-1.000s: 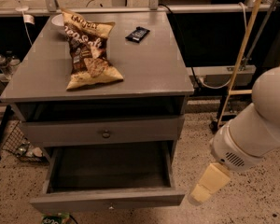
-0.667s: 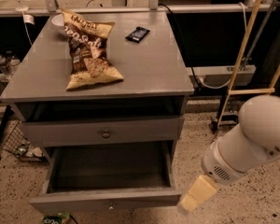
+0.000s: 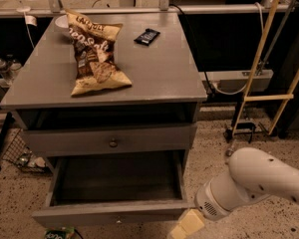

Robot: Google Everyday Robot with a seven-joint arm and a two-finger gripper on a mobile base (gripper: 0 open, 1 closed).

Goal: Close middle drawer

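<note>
The middle drawer (image 3: 89, 215) stands pulled far out of the grey cabinet (image 3: 197, 128), so its dark box shows open from above. Its shallow flat front lies low in the view, near the bottom edge. Above it sits the top drawer (image 3: 70, 142), taller in the front, with a round metal knob (image 3: 113, 143) at its centre.

The tool (image 3: 183, 227) is low on the right, just beside the right end of the middle drawer's front. It is pale yellow and partly cut off by the bottom edge. I cannot tell whether it touches the front, but it is spread wide open. The white arm (image 3: 261, 180) reaches in from the right over the speckled floor (image 3: 214, 133).

On the worktop (image 3: 164, 73) a bag of chips (image 3: 94, 54) lies towards the left. A small dark packet (image 3: 147, 36) lies further back, well apart from it.
</note>
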